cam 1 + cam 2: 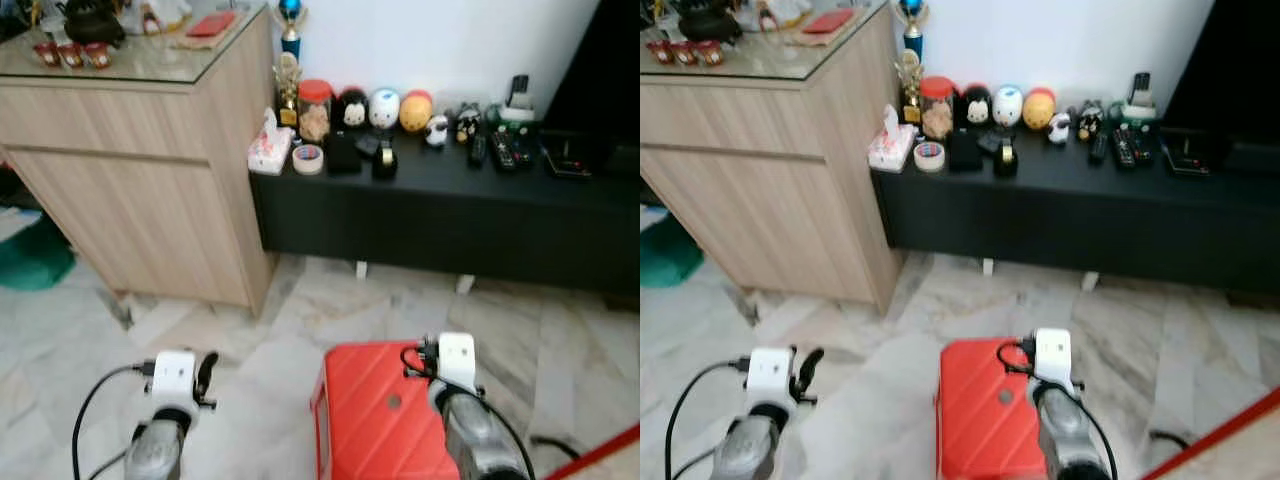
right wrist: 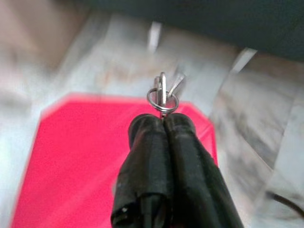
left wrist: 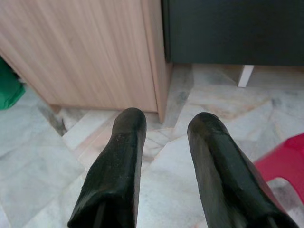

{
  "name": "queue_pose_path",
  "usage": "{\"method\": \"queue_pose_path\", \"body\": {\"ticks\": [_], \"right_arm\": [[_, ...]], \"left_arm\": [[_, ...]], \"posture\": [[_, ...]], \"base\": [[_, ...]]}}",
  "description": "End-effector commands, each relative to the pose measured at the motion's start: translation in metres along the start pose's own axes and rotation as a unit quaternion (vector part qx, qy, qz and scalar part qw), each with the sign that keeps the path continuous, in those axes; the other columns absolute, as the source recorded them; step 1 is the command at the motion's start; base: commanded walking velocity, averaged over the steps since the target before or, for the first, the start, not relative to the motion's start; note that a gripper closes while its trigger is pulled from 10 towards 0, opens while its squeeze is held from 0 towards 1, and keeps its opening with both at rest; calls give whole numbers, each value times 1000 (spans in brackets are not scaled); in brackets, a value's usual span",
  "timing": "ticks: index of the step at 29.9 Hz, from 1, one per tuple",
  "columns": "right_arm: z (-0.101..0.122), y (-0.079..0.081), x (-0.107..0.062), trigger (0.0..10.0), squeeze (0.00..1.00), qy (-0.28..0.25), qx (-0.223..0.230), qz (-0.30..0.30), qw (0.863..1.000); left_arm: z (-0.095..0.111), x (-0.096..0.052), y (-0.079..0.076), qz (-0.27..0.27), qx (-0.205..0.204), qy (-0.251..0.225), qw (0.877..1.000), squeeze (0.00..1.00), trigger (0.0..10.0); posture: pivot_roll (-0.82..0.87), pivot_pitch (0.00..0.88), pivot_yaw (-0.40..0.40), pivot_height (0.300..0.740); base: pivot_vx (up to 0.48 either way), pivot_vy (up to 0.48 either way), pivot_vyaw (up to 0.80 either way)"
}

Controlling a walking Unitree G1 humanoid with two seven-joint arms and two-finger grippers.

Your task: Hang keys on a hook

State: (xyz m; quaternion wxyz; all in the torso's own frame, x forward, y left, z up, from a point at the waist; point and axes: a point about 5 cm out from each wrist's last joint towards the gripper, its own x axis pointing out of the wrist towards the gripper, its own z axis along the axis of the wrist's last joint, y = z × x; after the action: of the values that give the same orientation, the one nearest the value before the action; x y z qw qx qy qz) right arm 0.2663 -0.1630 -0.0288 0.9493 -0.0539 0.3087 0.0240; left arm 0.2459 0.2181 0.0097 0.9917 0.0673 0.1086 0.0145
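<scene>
Gleaming silver keys (image 2: 163, 91) on ring

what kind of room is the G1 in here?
Most likely a home living room. A low black TV-style console holds remote controls, round toy figures and a tissue pack; beside it stands a wooden cabinet, all on a marble floor. The right pincer holds keys.
</scene>
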Motion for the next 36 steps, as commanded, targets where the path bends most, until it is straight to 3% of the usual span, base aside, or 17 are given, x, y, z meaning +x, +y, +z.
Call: {"method": "queue_pose_path", "body": {"ticks": [1, 4, 8, 12, 18, 21, 23, 24, 26, 27, 28, 29, 31, 32, 34, 35, 36], "right_arm": [[-20, 5, -3, 10000, 0, 77, -38, 45, 995], [-32, 3, -7, 10000, 0, 124, -127, 100, 979], [-37, -10, -8, 10000, 0, 156, -128, 91, 975], [-51, -12, -13, 10000, 0, 216, -137, 103, 961], [-58, -12, -17, 10000, 0, 249, -158, 126, 947], [-61, -15, -19, 10000, 0, 261, -214, 139, 931], [-58, -15, -17, 10000, 0, 252, -197, 131, 938], [-55, -15, -16, 10000, 0, 241, -167, 118, 949], [-44, -12, -11, 10000, 0, 212, -56, 86, 972], [-44, -12, -11, 10000, 0, 212, -56, 86, 972], [-48, -17, -12, 10000, 0, 226, -146, 78, 960], [-50, -20, -13, 10000, 0, 231, -201, 76, 949], [-57, -23, -17, 10000, 0, 241, -268, 87, 929], [-57, -23, -17, 10000, 0, 241, -268, 87, 929], [-51, -9, -13, 10000, 0, 212, -96, 91, 968], [-47, -6, -12, 10000, 0, 200, -51, 91, 974], [-47, -6, -12, 10000, 0, 200, -51, 91, 974]], "left_arm": [[-7, -3, 2, 1, 7, 16, 1000, 0, 10000], [-8, -3, 1, 1, 6, 18, 1000, 0, 10000], [-9, -3, -1, -3, 3, 18, 1000, 0, 10000], [-9, -2, -1, -2, 2, 19, 1000, 0, 10000], [-8, -2, 2, 2, 2, 17, 1000, 0, 10000], [-8, -2, 4, 4, 3, 16, 1000, 0, 10000], [-8, -2, 4, 5, 4, 16, 1000, 0, 10000], [-8, -2, 4, 5, 4, 16, 1000, 0, 10000], [-8, -2, 5, 6, 4, 15, 1000, 0, 10000], [-8, -2, 5, 6, 4, 15, 1000, 0, 10000], [-8, -2, 5, 6, 4, 15, 1000, 0, 10000], [-8, -2, 5, 6, 4, 15, 1000, 0, 10000], [-8, -2, 3, 4, 4, 15, 1000, 0, 10000], [-8, -2, 3, 4, 4, 15, 1000, 0, 10000], [-8, -2, 3, 3, 4, 14, 1000, 0, 10000], [-7, -2, 3, 3, 4, 13, 1000, 0, 10000], [-7, -2, 3, 3, 4, 13, 1000, 0, 10000]], "posture": [[57, 0, -37, 740], [57, 0, -38, 740], [52, 0, -42, 740], [51, 0, -45, 740], [57, 0, -45, 740], [58, 0, -43, 740], [58, 0, -43, 740], [60, 0, -43, 740], [55, 0, -41, 740], [55, 0, -41, 740], [52, 0, -40, 740], [52, 0, -40, 740], [59, 0, -40, 740], [59, 0, -40, 740], [57, 0, -40, 740], [56, 0, -40, 740], [56, 0, -40, 740]], "base": [[0, 0, 0], [0, 0, 0], [0, 0, 0], [0, 0, 0], [0, 0, 0], [0, 0, 0], [0, 0, 0], [0, 0, 0], [0, 0, 0], [0, 0, 0], [0, 0, 0], [0, 0, 0], [0, 0, 0], [0, 0, 0], [0, 0, 0], [0, 0, 0], [0, 0, 0]]}}
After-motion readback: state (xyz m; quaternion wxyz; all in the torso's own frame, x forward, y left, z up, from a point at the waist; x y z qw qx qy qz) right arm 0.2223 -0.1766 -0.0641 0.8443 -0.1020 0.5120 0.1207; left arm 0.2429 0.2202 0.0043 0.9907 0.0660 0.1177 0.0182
